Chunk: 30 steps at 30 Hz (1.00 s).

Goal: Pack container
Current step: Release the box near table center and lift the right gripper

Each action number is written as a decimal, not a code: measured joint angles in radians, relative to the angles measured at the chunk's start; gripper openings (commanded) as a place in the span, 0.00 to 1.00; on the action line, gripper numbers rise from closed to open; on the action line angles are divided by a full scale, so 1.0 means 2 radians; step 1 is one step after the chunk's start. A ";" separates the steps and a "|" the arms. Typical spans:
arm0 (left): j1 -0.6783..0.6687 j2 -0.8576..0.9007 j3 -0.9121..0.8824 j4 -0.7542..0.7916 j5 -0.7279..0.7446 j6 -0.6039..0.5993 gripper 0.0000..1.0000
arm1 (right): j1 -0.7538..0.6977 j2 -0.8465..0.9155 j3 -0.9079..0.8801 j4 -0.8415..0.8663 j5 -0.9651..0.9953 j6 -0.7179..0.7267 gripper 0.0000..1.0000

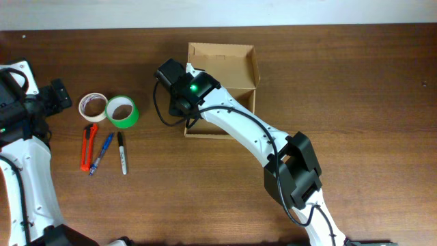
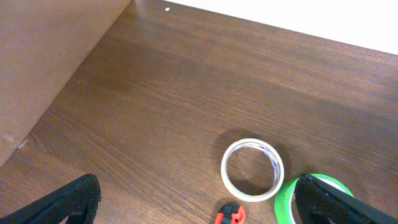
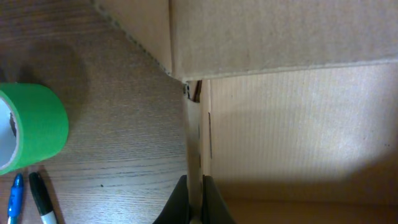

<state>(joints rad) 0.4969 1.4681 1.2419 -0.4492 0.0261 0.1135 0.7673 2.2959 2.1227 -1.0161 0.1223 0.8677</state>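
The left claw (image 2: 198, 183) is spread wide above the tabletop (image 2: 155, 93), near the white tape roll (image 2: 252, 170). The open box (image 1: 229, 65), at mid-tabletop, is pinched by its left wall in the closed right claw (image 3: 194, 208). A firm hold is advised during loading.

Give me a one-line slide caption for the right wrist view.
Right gripper pinching the side wall of the open container, green tape roll on the table beside it.

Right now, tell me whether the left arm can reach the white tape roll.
Probably yes: the open left gripper hovers beside the white tape roll, with only bare table between them.
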 measured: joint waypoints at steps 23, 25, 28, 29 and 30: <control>0.000 0.000 0.000 0.000 0.000 0.000 1.00 | -0.010 0.011 0.107 -0.124 0.029 -0.055 0.31; 0.000 0.000 0.000 0.000 0.000 0.000 1.00 | -0.017 0.011 0.159 -0.156 0.051 -0.069 0.32; 0.000 0.000 0.000 0.000 0.000 0.000 1.00 | -0.032 0.011 0.230 -0.188 0.074 -0.085 0.32; 0.000 0.000 0.000 0.000 0.000 0.000 1.00 | -0.038 0.011 0.250 -0.200 0.080 -0.088 0.32; 0.000 0.000 0.000 0.000 0.000 0.000 1.00 | -0.043 0.011 0.263 -0.211 0.087 -0.092 0.32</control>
<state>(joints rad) 0.4969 1.4681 1.2419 -0.4496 0.0265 0.1135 0.6807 2.3177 2.6492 -1.4384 0.2966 0.6842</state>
